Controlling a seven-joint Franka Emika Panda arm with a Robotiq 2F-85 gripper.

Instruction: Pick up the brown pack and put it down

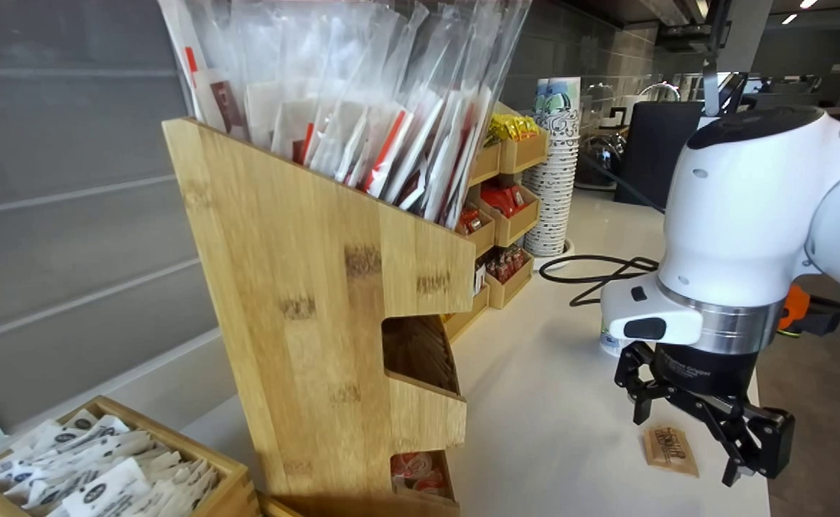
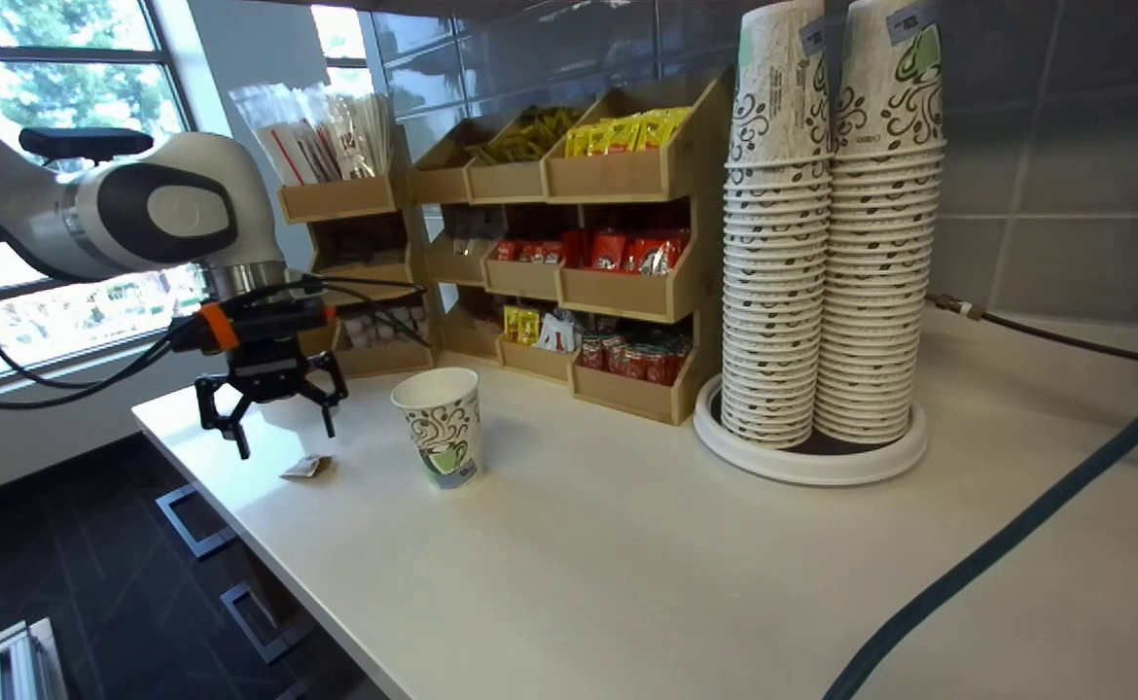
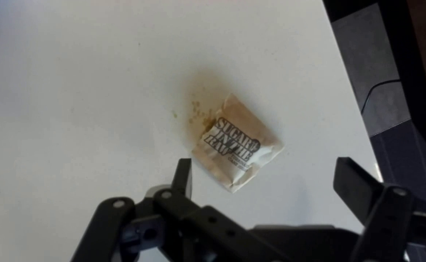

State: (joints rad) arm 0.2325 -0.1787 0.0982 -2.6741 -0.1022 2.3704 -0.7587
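Black hand (image 3: 264, 173), spread wide, hangs above the brown pack (image 3: 236, 143), paper cup (image 2: 443, 430) near.

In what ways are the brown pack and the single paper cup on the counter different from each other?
The brown pack lies down, while the single paper cup stands upright. The brown pack is smaller than the paper cup. The brown pack shows dark lettering; the paper cup is white with dark swirls and a green motif. Both rest on the white counter, and neither is held by the gripper.
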